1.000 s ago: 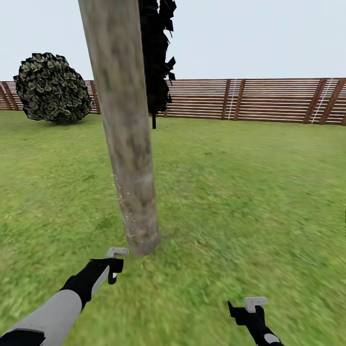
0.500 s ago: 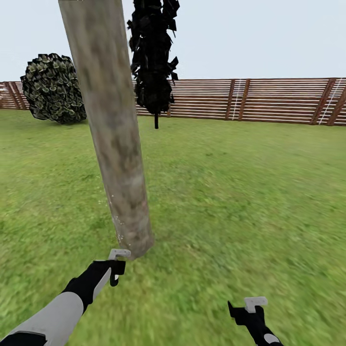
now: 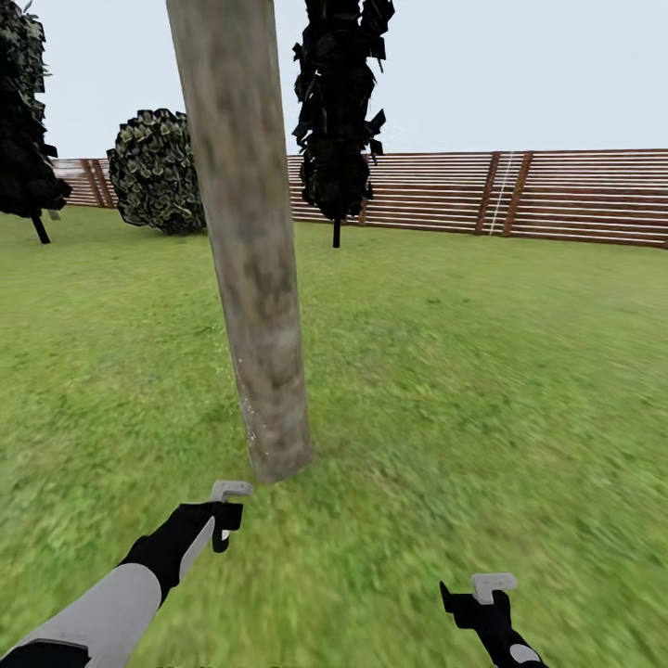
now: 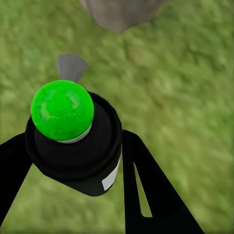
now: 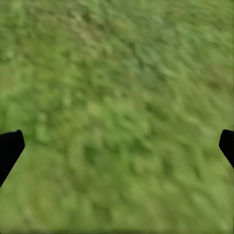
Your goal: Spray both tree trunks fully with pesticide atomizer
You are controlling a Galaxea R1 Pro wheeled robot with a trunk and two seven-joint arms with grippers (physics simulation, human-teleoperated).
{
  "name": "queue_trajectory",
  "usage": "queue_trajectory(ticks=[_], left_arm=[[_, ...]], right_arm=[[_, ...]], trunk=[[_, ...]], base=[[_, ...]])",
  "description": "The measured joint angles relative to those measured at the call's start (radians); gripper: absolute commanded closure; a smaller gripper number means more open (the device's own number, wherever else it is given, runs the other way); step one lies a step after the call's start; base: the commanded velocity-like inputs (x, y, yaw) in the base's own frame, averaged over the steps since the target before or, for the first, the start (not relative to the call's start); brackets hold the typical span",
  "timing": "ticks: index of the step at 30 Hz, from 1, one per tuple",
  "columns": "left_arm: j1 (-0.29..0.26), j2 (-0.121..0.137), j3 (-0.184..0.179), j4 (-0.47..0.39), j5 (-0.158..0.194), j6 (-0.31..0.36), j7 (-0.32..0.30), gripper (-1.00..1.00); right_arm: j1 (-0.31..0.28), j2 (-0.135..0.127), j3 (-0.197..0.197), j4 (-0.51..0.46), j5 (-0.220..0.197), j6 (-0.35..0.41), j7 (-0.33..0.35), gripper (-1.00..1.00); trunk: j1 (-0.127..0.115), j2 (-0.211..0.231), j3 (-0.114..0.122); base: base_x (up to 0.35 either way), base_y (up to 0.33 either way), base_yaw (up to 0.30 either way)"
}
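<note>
Head view looks down over a green grass lawn [image 3: 482, 371] with one thick, pale tan-grey tree trunk [image 3: 249, 250] rising close in front of the robot, its base meeting the grass just ahead of the left tool [image 3: 223, 520]. A few tiny white specks of pesticide [image 3: 245, 404] dot the bark low on the trunk's left edge; elsewhere the mottled bark is too blurred to tell whether it is speckled. Behind the trunk stand a slim black-leaved tree [image 3: 339, 102] on a thin dark stem, a round bush [image 3: 158, 172] and, at the far left, another dark tree [image 3: 26, 121]. A brown slatted wooden fence [image 3: 557, 195] runs across the back of the lawn.

The left tool is clenched on the pesticide atomizer [image 4: 73, 141]: in the left wrist view its black fingers [image 4: 151, 190] flank a black bottle body topped by a bright green round cap [image 4: 62, 110], with a small grey nozzle [image 4: 71, 67] pointing toward the trunk's base [image 4: 119, 12]. From the head camera the black atomizer shows just below the tool's grey tip [image 3: 229, 488], near but apart from the trunk.

The right tool [image 3: 484, 598] hangs low over bare grass, well apart from the trunk. In the right wrist view its two black fingertips [image 5: 9, 148] sit at opposite edges with grass between them, spread wide and holding nothing.
</note>
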Motion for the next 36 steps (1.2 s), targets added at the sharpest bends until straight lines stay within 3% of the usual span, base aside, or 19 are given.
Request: queue_trajectory(ticks=[3, 6, 8, 10, 13, 18, 21, 24, 28, 31, 36], left_arm=[[0.000, -0.001, 0.000, -0.010, -0.001, 0.000, 0.001, 1.00], [-0.001, -0.034, -0.006, -0.067, -0.009, 0.010, 0.030, 1.00], [-0.001, -0.060, -0.007, -0.114, -0.009, 0.021, 0.089, 1.00], [-0.001, -0.109, -0.008, -0.139, -0.009, 0.071, 0.125, 1.00], [-0.003, -0.126, -0.008, -0.156, -0.010, 0.094, 0.131, 1.00], [-0.002, -0.109, -0.002, -0.172, -0.007, 0.101, 0.125, 1.00], [-0.004, -0.063, 0.004, -0.172, -0.006, 0.108, 0.123, 1.00], [-0.007, -0.034, 0.048, -0.173, 0.009, 0.118, 0.118, 1.00], [-0.009, -0.055, 0.051, -0.174, 0.010, 0.121, 0.118, 1.00], [-0.011, -0.108, 0.027, -0.188, 0.008, 0.169, 0.119, 1.00], [-0.003, -0.128, 0.004, -0.340, 0.008, 0.276, 0.118, 1.00]], right_arm=[[0.000, -0.001, 0.000, 0.000, 0.000, 0.000, 0.000, -1.00], [0.000, -0.001, 0.000, 0.000, 0.000, 0.000, 0.001, -1.00], [0.000, -0.001, -0.001, 0.000, 0.000, 0.000, 0.000, -1.00], [0.000, -0.001, -0.001, 0.000, 0.000, 0.000, 0.000, -1.00], [0.000, -0.001, -0.001, 0.000, 0.000, 0.000, 0.000, -1.00], [0.000, -0.001, -0.001, 0.000, 0.000, 0.000, 0.000, -1.00], [0.000, -0.001, -0.001, 0.000, 0.000, 0.000, 0.000, -1.00], [0.000, -0.001, -0.001, 0.000, 0.000, 0.000, 0.000, -1.00], [0.000, -0.001, -0.001, 0.000, 0.000, 0.000, 0.000, -1.00], [0.000, -0.001, -0.001, 0.000, 0.000, 0.000, 0.000, -1.00], [0.000, -0.001, -0.001, 0.000, 0.000, 0.000, 0.000, -1.00]], trunk=[[0.000, 0.000, 0.000], [0.000, 0.000, 0.000], [0.000, 0.000, 0.000], [0.000, 0.000, 0.000], [0.000, 0.000, 0.000], [0.000, 0.000, 0.000], [0.000, 0.000, 0.000], [0.000, 0.000, 0.000], [0.000, 0.000, 0.000], [0.000, 0.000, 0.000], [0.000, 0.000, 0.000]], base=[[-0.004, -0.003, 0.012], [0.000, 0.000, 0.001], [0.000, 0.000, 0.000], [0.000, 0.000, 0.000], [0.000, 0.000, 0.000], [0.000, 0.000, 0.000], [0.000, 0.000, 0.000], [0.000, 0.000, 0.000], [0.000, 0.000, 0.000], [0.000, 0.000, 0.000], [0.000, 0.000, 0.000]])
